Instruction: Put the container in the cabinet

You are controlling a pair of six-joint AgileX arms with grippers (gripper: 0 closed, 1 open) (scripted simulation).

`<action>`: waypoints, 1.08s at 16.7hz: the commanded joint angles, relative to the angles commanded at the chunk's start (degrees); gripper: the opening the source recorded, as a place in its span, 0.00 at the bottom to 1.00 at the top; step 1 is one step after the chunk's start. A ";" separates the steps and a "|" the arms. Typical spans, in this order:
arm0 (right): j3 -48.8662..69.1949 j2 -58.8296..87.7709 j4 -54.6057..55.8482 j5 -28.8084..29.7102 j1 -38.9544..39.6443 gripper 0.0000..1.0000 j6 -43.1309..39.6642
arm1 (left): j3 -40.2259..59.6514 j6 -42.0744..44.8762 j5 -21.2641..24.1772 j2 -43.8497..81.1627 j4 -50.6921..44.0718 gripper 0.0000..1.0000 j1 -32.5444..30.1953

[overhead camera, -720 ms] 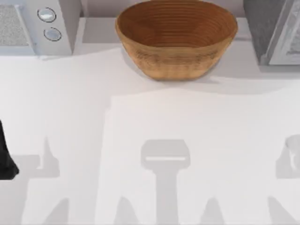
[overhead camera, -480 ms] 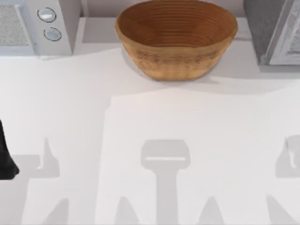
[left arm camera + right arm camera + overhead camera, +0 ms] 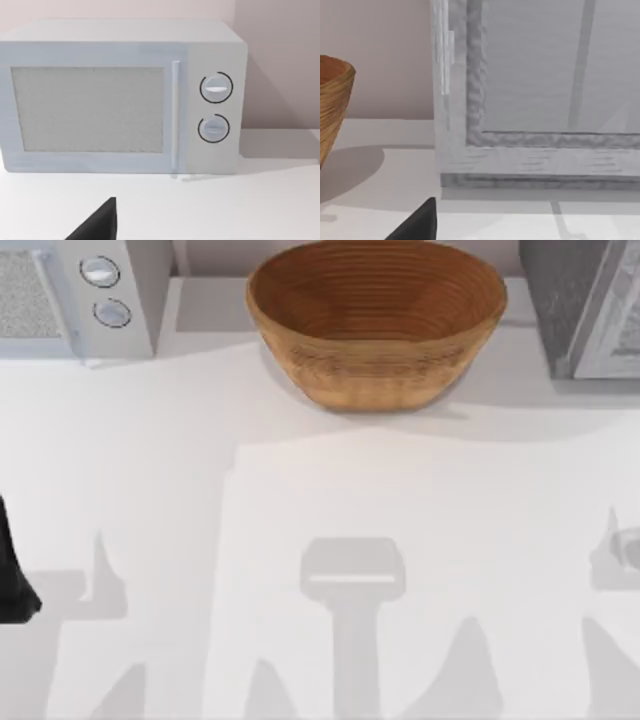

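The setting is a rendered kitchen counter. A white microwave (image 3: 80, 295) with two round dials occupies the frame's upper left, a woven basket (image 3: 376, 320) sits at top centre, and a grey cabinet (image 3: 585, 305) stands at upper right.

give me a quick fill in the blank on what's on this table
1. The woven basket sits at the back of the table, between the ____ and the cabinet.
2. The microwave has ____ round dials.
3. The microwave's door is ____.

Missing words: microwave; two; closed
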 joint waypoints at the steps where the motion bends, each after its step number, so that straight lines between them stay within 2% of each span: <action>1: -0.10 5.57 4.66 -0.56 -0.81 1.00 -0.18 | 0.00 0.00 0.00 0.00 0.00 1.00 0.00; 11: -1.02 62.21 51.90 -6.51 -8.33 1.00 -1.87 | 0.00 0.00 0.00 0.00 0.00 1.00 0.00; 15: -1.08 77.15 64.11 -8.45 -9.94 1.00 -2.27 | 0.00 0.00 0.00 0.00 0.00 1.00 0.00; 18: -1.09 82.36 68.49 -9.25 -10.44 1.00 -2.41 | 0.00 0.00 0.00 0.00 0.00 1.00 0.00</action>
